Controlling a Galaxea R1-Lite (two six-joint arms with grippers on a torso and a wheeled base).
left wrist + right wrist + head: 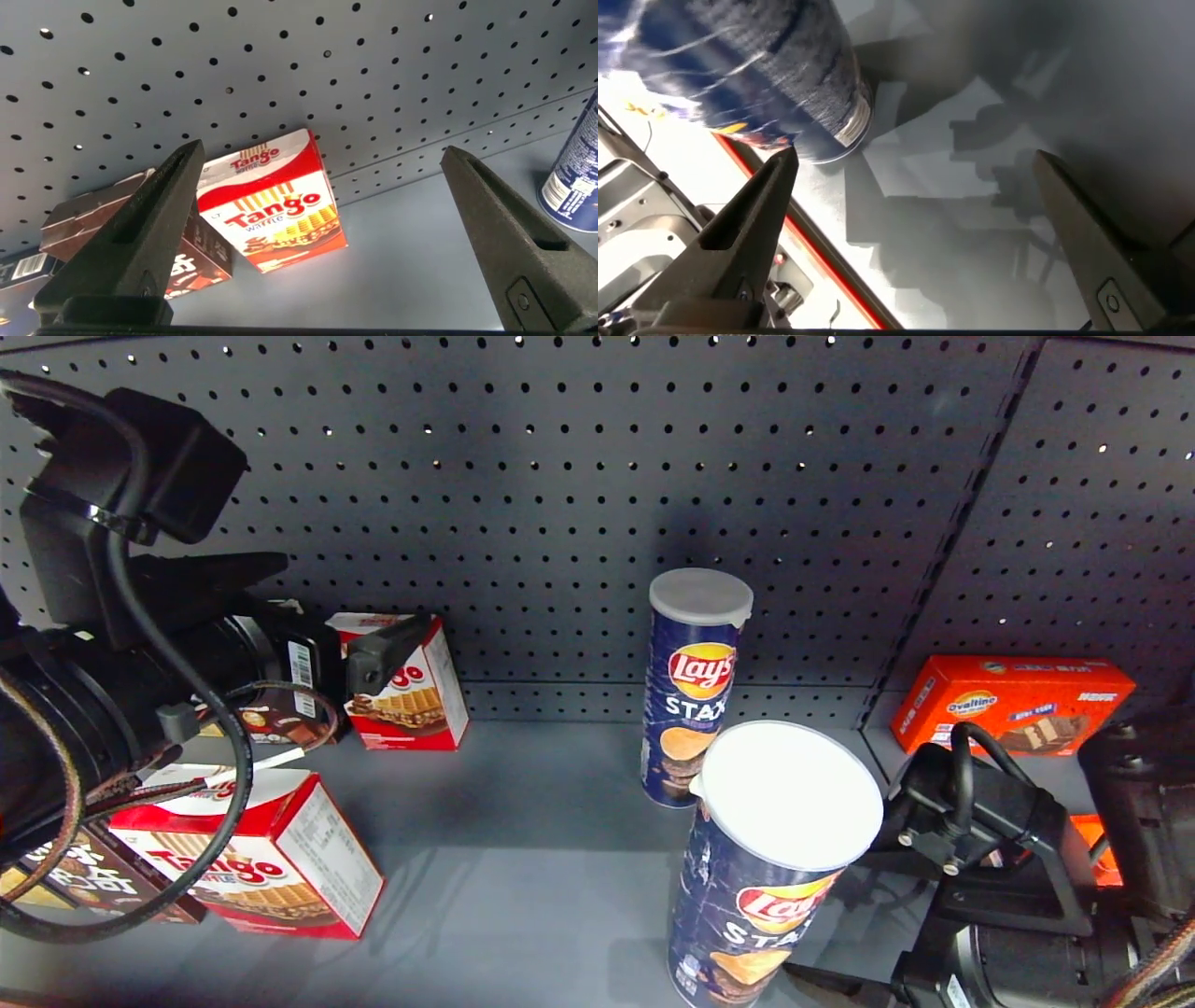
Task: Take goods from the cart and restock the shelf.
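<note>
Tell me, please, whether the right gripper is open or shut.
Open. The right gripper has its fingers wide apart, bare shelf between them; the chip can stands beside, not held.

I see a grey shelf [523, 859] backed by a perforated panel [560, 476]. On its left, a red-and-white wafer box [415, 695] stands by the panel. A second wafer box [271, 859] sits nearer the front, with a dark brown box [103, 887] just beside it. Right of the middle, a blue chip can [693, 691] stands upright towards the back, and another blue can [766, 896] stands close in front of it. Further right, an orange box [1013, 700] sits on the next bay
</note>
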